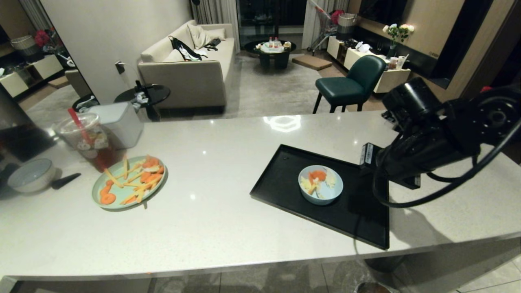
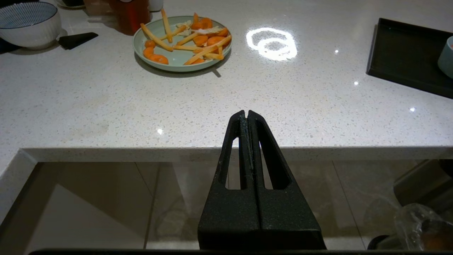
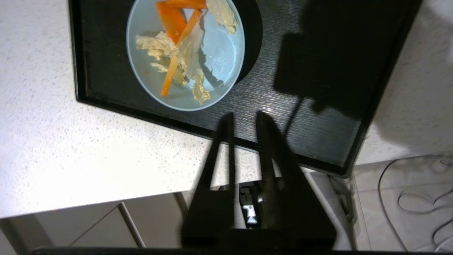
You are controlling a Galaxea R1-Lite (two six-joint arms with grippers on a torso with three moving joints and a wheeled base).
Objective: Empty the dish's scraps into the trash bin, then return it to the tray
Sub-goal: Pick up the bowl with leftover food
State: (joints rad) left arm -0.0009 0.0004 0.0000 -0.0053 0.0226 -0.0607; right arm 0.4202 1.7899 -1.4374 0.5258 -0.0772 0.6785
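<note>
Far left on counter [image 1: 228,211]: grey-white bowl [image 1: 31,175], then green plate [image 1: 128,182] of carrot and fries. Left gripper [image 2: 246,114] parked at counter's near edge — fingers pressed together, empty. Mid-right: blue dish [image 1: 320,184] holding scraps [image 1: 317,179], inside black tray [image 1: 285,179]. Right gripper [image 3: 244,117] above tray's edge, near dish — slightly parted, holding nothing.

- The tabletop [image 1: 228,162] is bare between the green plate [image 1: 128,182] and the tray [image 1: 281,183], so a hand could pass there.
- On the tray, only the dish [image 1: 320,184] stands; the black floor around it is free.
- The right gripper [image 3: 243,117] hangs over the tray's edge near the dish, fingers a little apart.
- Behind the green plate, a cup [image 1: 87,140], a white box [image 1: 118,122] and a grey-white bowl [image 1: 31,175] crowd that corner.
</note>
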